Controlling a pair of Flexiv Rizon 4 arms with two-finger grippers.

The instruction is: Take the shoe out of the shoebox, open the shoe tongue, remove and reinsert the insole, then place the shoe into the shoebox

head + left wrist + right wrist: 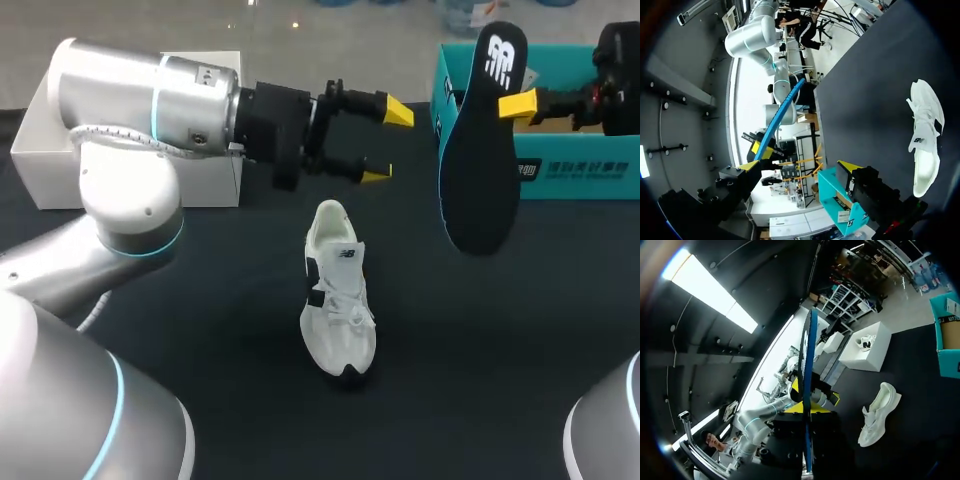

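A white shoe with dark trim stands on its sole in the middle of the dark table, heel toward the far side. It also shows in the wrist views: shoe, shoe. My right gripper is shut on a black insole, which hangs upright in the air in front of the teal shoebox. In the right wrist view the insole is edge-on between the fingers of the right gripper. My left gripper hovers open and empty above the table, beyond the shoe's heel; left gripper.
A white box sits at the back left behind my left arm; white box. The teal shoebox stands open at the back right. The shoe has bare dark tabletop on both sides.
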